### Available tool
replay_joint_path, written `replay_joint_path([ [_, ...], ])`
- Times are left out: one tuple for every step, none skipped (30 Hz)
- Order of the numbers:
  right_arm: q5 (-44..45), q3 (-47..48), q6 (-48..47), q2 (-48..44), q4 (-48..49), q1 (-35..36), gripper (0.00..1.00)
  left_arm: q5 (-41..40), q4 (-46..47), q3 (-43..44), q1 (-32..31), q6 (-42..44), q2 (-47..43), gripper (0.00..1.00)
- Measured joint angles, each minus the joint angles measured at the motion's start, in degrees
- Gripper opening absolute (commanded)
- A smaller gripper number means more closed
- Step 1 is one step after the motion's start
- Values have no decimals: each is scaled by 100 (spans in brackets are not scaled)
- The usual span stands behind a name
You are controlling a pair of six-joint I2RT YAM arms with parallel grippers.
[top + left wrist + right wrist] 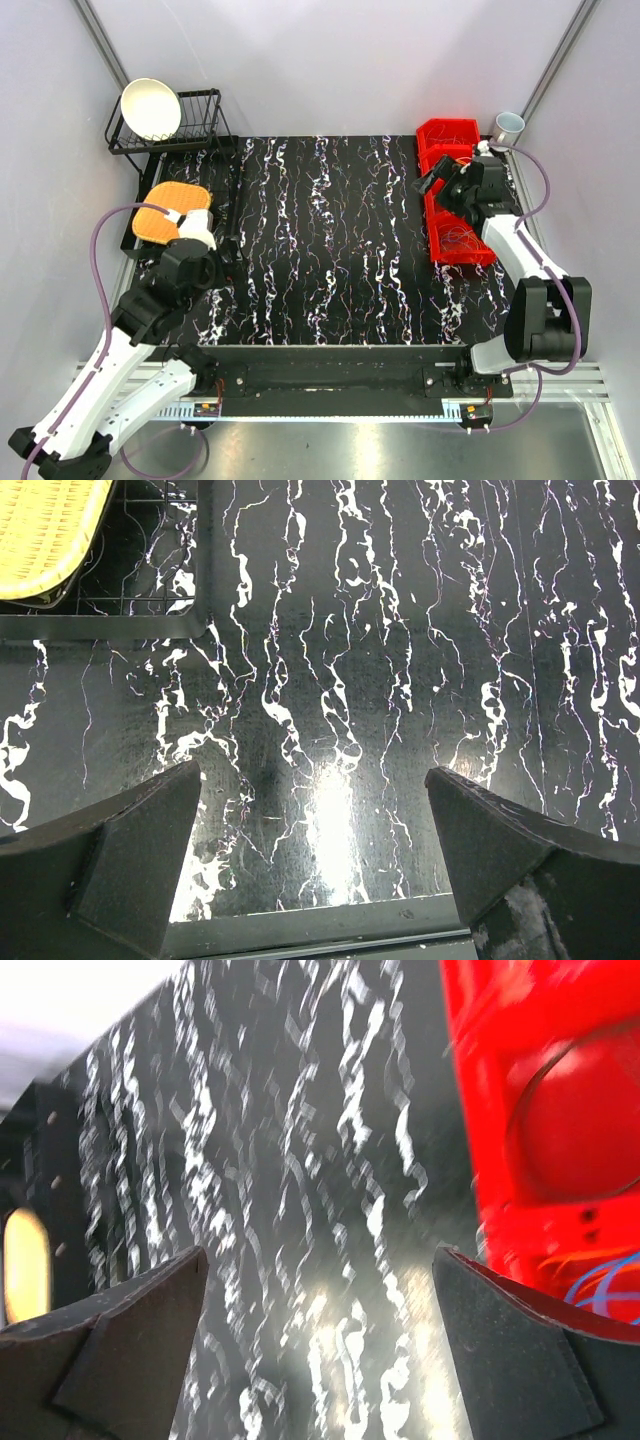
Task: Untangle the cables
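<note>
Left gripper (315,810), fingers spread wide with nothing between them, hangs over the black, white-veined mat (330,630) at the lower left of the overhead view, near an orange woven tray (150,222). Right gripper (320,1280), likewise agape and empty, hovers at upper right beside a column of red bins (465,260). The cables (600,1282), thin blue and orange strands, lie inside a bin at the lower right of the right wrist view.

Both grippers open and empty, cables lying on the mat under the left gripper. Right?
Not quite. The left wrist view shows bare mat under the left gripper; the top view puts the cables in a red bin by the right gripper. Both are open and empty.
</note>
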Motion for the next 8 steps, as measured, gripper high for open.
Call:
replay_joint_path([
  [-120,-109,87,-37,0,4,100,2,0,0,0,0,4,99],
  [-249,-173,151,-46,7,7,100,2,2,0,0,0,2,99],
  [-354,-219,181,-46,33,11,100,2,2,0,0,0,2,99],
  [-442,-278,192,-63,90,15,99,2,2,0,0,0,2,99],
  [-505,-365,197,-107,166,17,99,4,2,0,0,0,2,99],
  [-564,-529,197,-210,275,17,99,4,2,0,0,0,0,99],
  [-601,-623,197,-289,297,17,99,4,2,0,0,0,-2,99],
  [-614,-713,197,-376,306,17,100,4,2,0,0,0,-7,99],
])
